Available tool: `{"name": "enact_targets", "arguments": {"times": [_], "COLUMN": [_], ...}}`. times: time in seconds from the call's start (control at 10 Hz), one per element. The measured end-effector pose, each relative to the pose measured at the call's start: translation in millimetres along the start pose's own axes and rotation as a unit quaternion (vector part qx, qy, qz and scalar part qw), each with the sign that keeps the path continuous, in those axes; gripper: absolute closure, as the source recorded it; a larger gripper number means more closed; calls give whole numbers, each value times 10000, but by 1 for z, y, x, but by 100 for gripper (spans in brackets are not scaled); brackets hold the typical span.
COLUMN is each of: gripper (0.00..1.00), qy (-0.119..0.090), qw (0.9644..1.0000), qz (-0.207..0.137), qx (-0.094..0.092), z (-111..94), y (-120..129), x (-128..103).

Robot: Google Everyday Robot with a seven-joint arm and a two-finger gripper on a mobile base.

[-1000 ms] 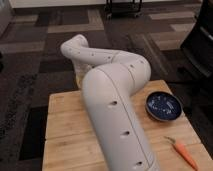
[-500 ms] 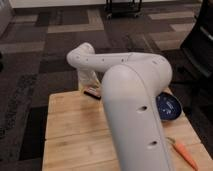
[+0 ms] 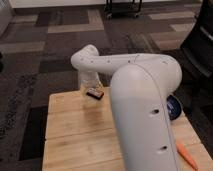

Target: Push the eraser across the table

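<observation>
We see the eraser point(image 3: 94, 93) lying flat near the far edge of the tabletop point(image 3: 75, 135), its long axis running roughly left to right with the right end angled slightly toward us. The end effector point(image 3: 89, 82) hangs at that far edge, directly behind and well above the eraser and not touching it, though we cannot tell how its fingers stand. A blue bowl point(image 3: 173, 106) and an orange carrot point(image 3: 187, 156) sit well to the eraser's right, partly hidden by the arm point(image 3: 140, 105).
</observation>
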Motion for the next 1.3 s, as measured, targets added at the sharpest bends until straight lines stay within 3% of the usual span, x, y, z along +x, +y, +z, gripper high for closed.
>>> {"name": "enact_targets", "arguments": {"times": [0.2, 0.5, 0.9, 1.3], "gripper": [35, 35, 35, 35], "qy": [28, 53, 118, 228], "qw": [10000, 9985, 9973, 9958], "qz": [52, 545, 700, 835], "qx": [24, 53, -184, -285], "z": [4, 22, 40, 55], "y": [-3, -27, -27, -36], "x": [1, 6, 11, 19]}}
